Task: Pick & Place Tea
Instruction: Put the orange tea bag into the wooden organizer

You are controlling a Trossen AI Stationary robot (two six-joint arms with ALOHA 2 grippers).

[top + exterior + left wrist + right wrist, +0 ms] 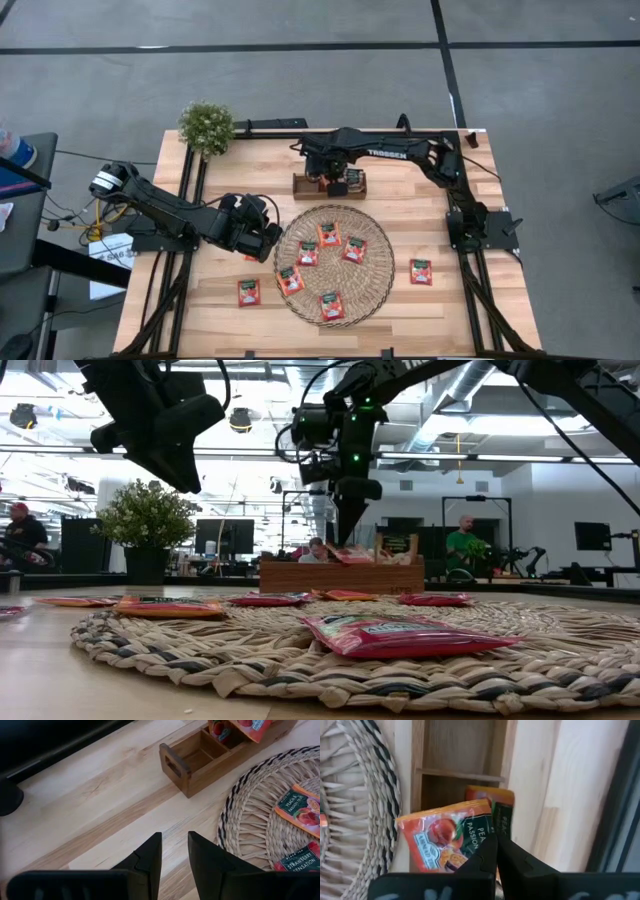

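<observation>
Several red-orange tea sachets lie flat on the round woven mat, for instance one near its far side and one near its near side. Three more rest on the bare table, two to the mat's left and one to its right. My right gripper hangs fingers down over the wooden tray and is shut on an orange sachet. Another sachet stands in the compartment behind it. My left gripper is open, holds nothing and hovers by the mat's left edge. My right gripper pinches the orange sachet by one edge between its two fingers, coming from above and pointing down. The sachet is tilted beside the fingers over a tray compartment. Whether its lower part touches the tray I cannot tell.
A small potted plant stands at the table's far left corner. The tray sits just beyond the mat's far edge, and its left compartments show bare wood. Bare table lies left of the mat and along the near edge. People sit in the room behind.
</observation>
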